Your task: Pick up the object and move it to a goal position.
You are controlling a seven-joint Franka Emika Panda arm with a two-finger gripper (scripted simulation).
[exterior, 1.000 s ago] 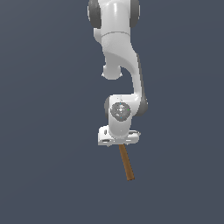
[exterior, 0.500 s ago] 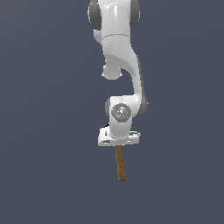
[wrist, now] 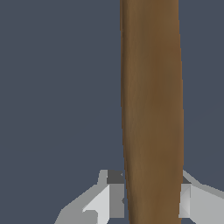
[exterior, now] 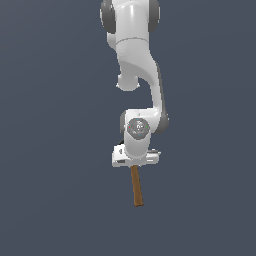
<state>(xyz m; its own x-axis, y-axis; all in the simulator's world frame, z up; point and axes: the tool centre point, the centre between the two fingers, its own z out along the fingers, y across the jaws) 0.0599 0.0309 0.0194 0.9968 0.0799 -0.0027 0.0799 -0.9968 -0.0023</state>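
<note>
**Hammer held in the claw, handle lying flat**

The white arm (exterior: 134,75) reaches down from the top of the exterior view, bending at a grey joint before ending in the wrist block. Below that block sits the gripper (exterior: 134,166), and out of it juts the hammer (exterior: 136,186). Only the brown wooden handle shows in this view; it points almost straight down the picture, leaning slightly toward the exterior view's right at its free end. The head of the hammer cannot be seen, since the wrist block and the claw cover the upper part.

In the wrist view the handle (wrist: 151,109) fills the middle of the picture as a broad brown band running the full height. The two pale grey fingers (wrist: 105,199) stand on either side of it, one against each flank of the wood, with no gap visible between pad and handle. The claw is therefore clamped on the handle.

Around the arm and the hammer there is only a flat dark blue-grey floor (exterior: 50,150). The hammer lies flat, seen from above, gripped by the claw but not visibly lifted.
</note>
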